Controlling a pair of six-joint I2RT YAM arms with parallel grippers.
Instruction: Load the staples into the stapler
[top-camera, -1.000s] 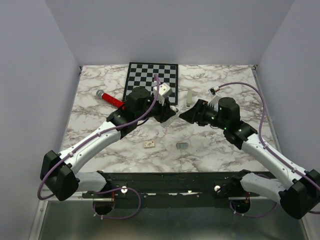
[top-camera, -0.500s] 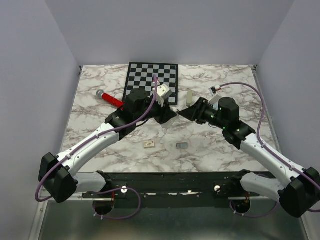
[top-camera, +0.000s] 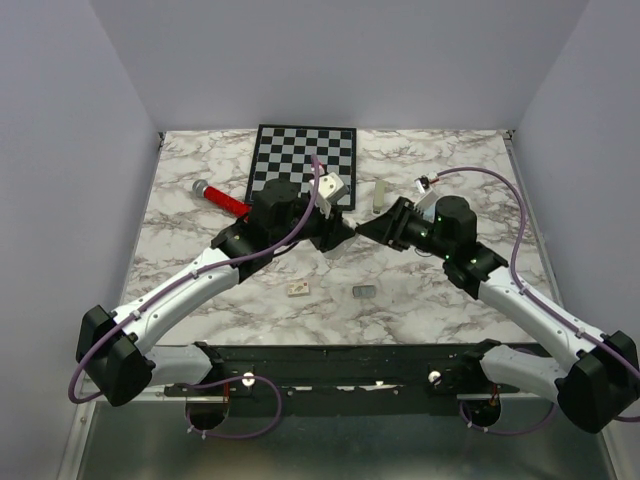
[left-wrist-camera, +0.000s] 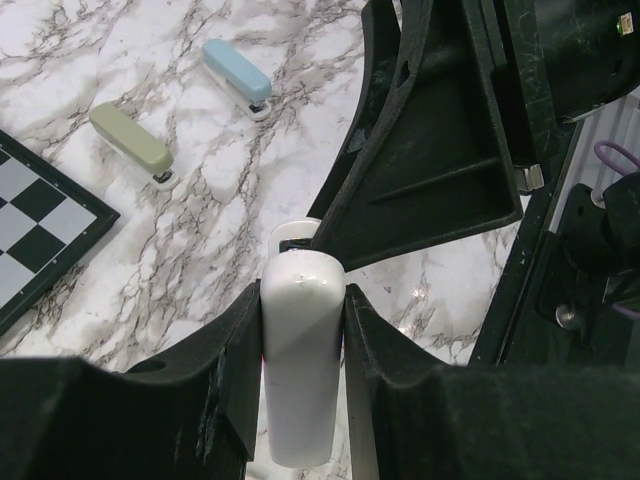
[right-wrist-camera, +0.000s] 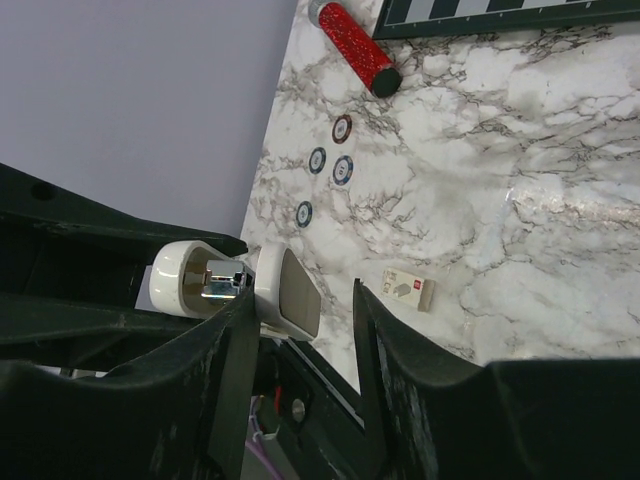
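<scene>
So the left pincer (left-wrist-camera: 303, 315) has the white stapler (left-wrist-camera: 300, 400) clamped snug between its two fingers, with the rounded end poking out past the tips. The right pincer (right-wrist-camera: 300, 298) is nose to nose with it. Its jaws sit on either side of a pale flap-like part at the stapler's end, one finger right up against it and a visible gap on the other side, so it's open and not gripping anything. There's a bit of shiny metal showing in that end too.

The staples (top-camera: 364, 291) lie flat on the marble table (top-camera: 480, 180), back toward the arm bases from where the two pincers meet and touching neither. A small pale box (top-camera: 297, 289) sits near them on the left pincer's side. Out past the left pincer's tips there's a blue stapler (left-wrist-camera: 237, 72) and a green stapler (left-wrist-camera: 130, 140).
</scene>
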